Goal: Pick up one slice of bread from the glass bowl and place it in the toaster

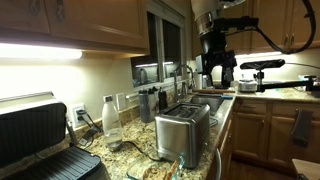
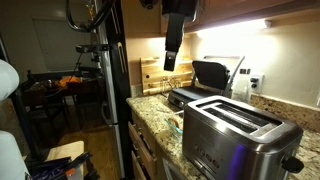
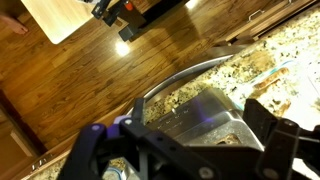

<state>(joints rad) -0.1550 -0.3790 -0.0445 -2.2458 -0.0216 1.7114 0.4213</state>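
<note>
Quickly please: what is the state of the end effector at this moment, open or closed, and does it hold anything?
End effector: open, holding nothing, as the wrist view shows.

Black contact grill [image 1: 35,140] sits lid-up on the speckled granite counter [image 1: 135,158]. A clear bottle with a dark cap [image 1: 111,120] stands upright near it, by a wall outlet [image 1: 80,114]. Further along, a sink [image 1: 212,100] below the window [image 1: 165,45]. Wood floor [image 3: 80,70] shows beyond the counter edge.
</note>
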